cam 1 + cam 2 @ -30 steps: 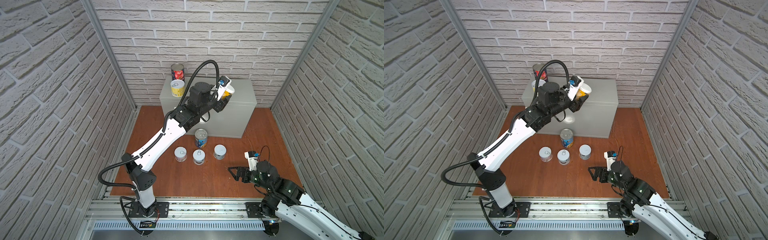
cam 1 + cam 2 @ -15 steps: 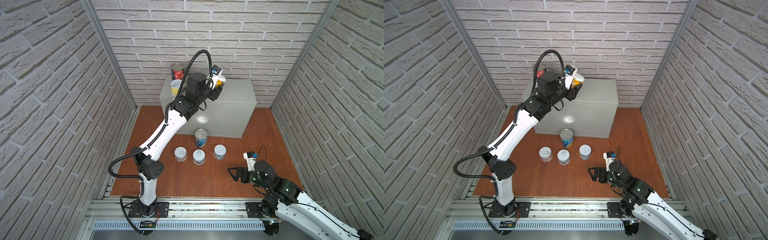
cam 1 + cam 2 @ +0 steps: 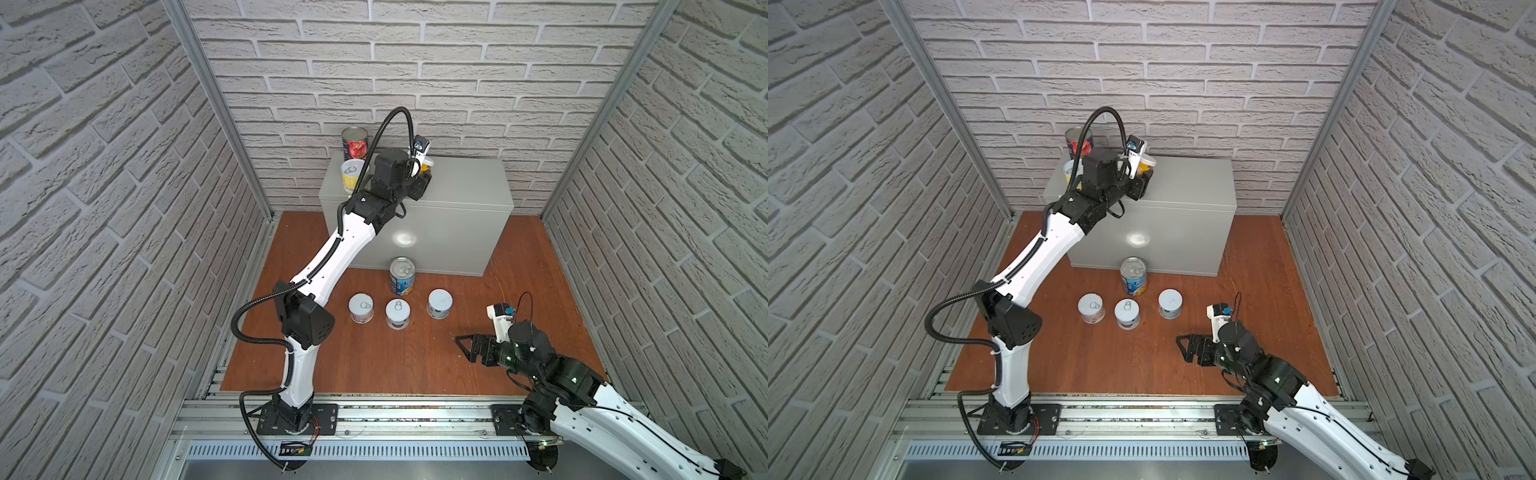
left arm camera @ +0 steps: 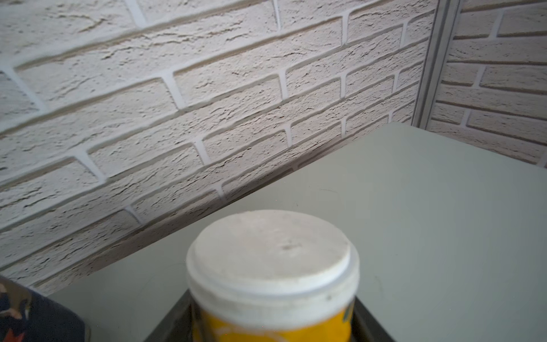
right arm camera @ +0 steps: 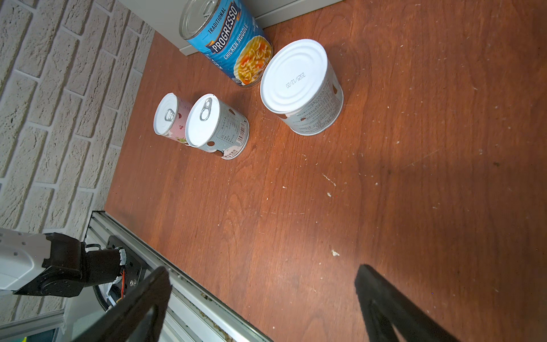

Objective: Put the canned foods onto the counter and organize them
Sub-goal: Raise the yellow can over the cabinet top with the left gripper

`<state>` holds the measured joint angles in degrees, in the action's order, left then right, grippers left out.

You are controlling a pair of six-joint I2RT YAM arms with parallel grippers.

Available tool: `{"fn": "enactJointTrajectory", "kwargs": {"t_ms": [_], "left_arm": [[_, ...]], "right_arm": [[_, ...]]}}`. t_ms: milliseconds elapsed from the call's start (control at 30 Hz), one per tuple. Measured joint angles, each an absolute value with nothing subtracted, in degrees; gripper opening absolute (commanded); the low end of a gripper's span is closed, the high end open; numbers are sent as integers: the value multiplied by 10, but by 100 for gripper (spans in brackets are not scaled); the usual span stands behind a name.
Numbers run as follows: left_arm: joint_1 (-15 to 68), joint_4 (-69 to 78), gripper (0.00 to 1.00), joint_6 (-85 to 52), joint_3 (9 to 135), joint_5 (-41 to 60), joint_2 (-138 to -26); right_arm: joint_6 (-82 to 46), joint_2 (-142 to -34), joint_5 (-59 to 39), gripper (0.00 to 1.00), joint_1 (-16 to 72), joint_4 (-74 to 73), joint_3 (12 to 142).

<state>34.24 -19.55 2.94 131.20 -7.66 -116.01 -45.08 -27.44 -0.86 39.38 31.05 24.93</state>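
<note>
Top views first, biggest thing down: reddish wooden floor [image 3: 374, 365], then the grey counter [image 3: 457, 183] set against the back brick wall [image 3: 415, 62]. Counts two cans already up there, at the counter's left end: tall red-tomato can [image 3: 355, 143] in the back corner, short yellow can [image 3: 351, 176] just in front of it. Finds a third in hand: left gripper [image 3: 1144, 172] reaches over the counter top, clamped on the second yellow can [image 4: 272, 266], upright, white lid up, to the right of the two placed ones. Cannot tell from any view whether its base touches the surface yet. Shows the right gripper [image 5: 265, 274] low over the floor near the front rail [image 3: 395, 411], jaws spread wide, nothing between them. Leaves four on the floor: tall blue Progresso can [image 3: 402, 276] just before the counter's front face, and nearer the rail a row of three short pale cans [image 3: 397, 313], all upright and apart from one another. Puts the job at under halfway, by judgement: release of this can, then four more lifts and some lining-up.
</note>
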Motion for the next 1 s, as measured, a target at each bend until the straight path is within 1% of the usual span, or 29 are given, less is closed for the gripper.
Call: {"fn": "enactJointTrajectory", "kwargs": {"t_ms": [167,500,1000], "left_arm": [[330,-193,47,27,1329,-81,-1172],[295,-179,47,18,1386,-94,-1233],[281,-110,48,8,1397,-111,-1270]], "right_arm": [[-451,-287,-9,98,394,310,249],[-447,-294,-3,98,394,310,248],[-430,-331,4,98,394,310,251]]}}
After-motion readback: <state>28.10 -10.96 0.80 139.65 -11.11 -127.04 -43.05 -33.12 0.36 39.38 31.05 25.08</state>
